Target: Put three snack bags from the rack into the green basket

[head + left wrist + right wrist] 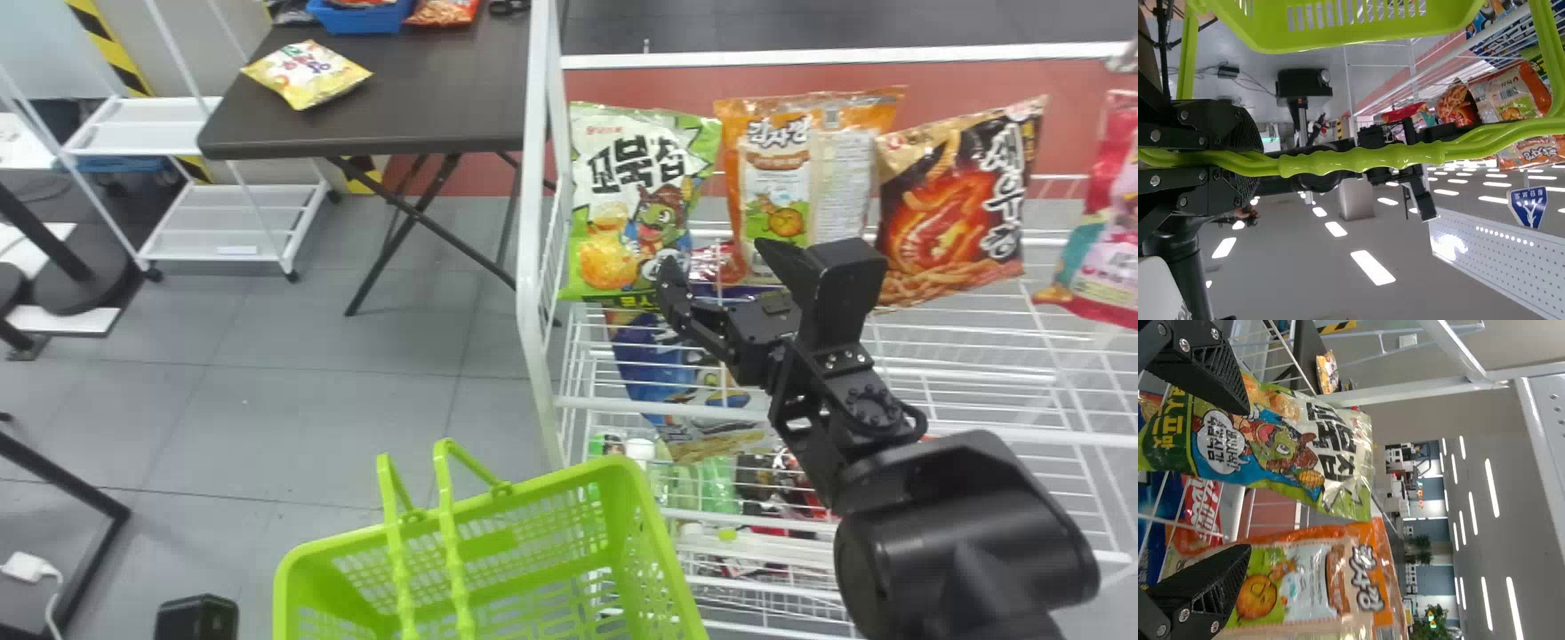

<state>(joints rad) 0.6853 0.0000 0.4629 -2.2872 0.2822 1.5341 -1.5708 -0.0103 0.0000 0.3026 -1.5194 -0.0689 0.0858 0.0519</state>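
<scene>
Right claw (722,260): wide, fingers well apart, no bag gripped. It's at the rack (532,267), one finger in front of the green bag (640,209), the other by the orange bag (772,200). Can't tell if either finger touches. Both bags upright on the rack, side by side, red-black bag (956,209) next along, tilted. Left claw (1253,164): closed on the handles (1361,160) of the green basket (569,476). Basket sits just beside the rack in my head view.
</scene>
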